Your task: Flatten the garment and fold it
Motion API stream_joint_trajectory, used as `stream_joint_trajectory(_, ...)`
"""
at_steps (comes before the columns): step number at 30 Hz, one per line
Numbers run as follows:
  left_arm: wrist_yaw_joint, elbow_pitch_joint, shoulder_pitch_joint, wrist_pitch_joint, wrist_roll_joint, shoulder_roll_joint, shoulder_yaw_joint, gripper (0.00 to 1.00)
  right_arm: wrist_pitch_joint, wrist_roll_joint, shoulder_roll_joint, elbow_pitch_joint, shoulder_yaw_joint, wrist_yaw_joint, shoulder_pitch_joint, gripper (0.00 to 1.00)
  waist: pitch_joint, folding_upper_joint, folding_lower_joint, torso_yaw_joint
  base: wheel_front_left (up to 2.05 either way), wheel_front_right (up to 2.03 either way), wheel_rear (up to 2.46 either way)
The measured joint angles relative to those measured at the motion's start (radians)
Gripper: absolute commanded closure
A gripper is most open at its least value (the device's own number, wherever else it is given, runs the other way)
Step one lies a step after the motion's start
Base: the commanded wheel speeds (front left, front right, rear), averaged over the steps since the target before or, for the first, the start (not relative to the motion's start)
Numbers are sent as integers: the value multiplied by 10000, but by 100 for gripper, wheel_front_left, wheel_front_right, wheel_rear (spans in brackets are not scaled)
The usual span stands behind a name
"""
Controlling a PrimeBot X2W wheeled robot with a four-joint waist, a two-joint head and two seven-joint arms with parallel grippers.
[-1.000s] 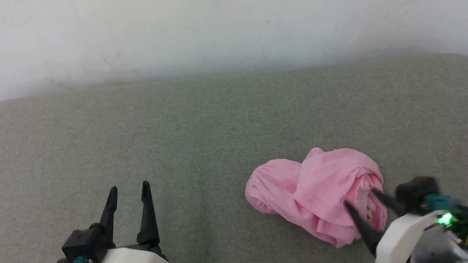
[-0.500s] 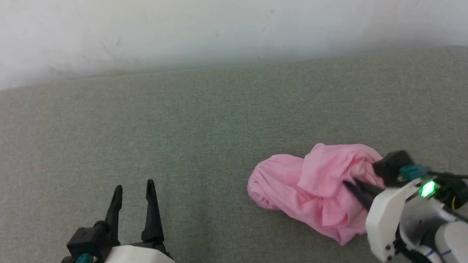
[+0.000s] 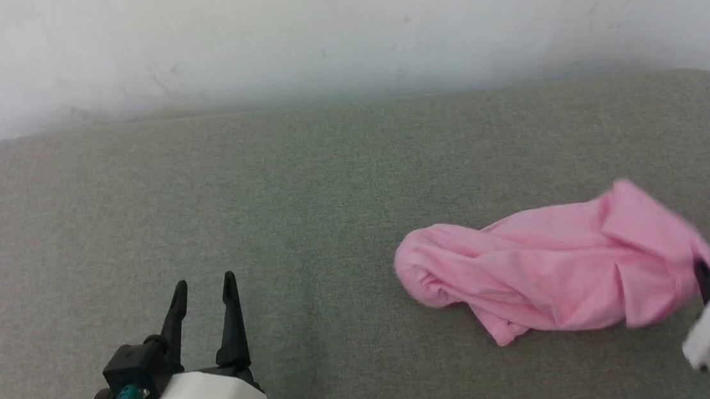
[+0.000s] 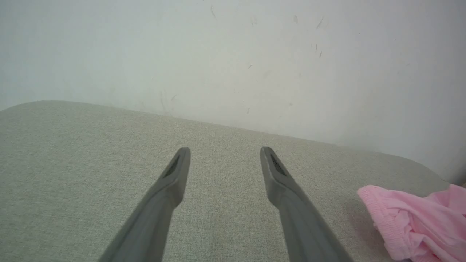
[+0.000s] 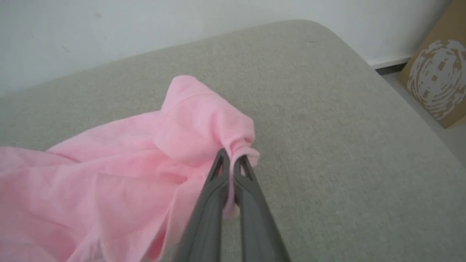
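Right gripper (image 5: 230,154) clamped on garment (image 5: 109,174) edge; left gripper (image 4: 224,151) spread, well apart.

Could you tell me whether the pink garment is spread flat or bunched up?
Bunched up: the garment lies in a wrinkled, elongated heap on the cushion, one end pinched in the shut right gripper.
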Motion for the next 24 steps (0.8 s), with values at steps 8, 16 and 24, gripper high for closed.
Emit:
stream_joint_trajectory(8,0,50,-1,-2,10,-17,10,0,-1555,27,385,550,-525,-2,653,0,10,0,0,21,0,0,0)
stream_joint_trajectory(16,35,96,7,27,88,19,-23,0,-3641,-554,395,-1070,502,-2,1010,0,-234,0,0,-9,0,0,0)
stream_joint_trajectory(24,10,46,-209,1035,385,13,-846,0,-3476,-959,416,-2681,2284,0,2085,0,-435,0,-2,-101,0,0,0)
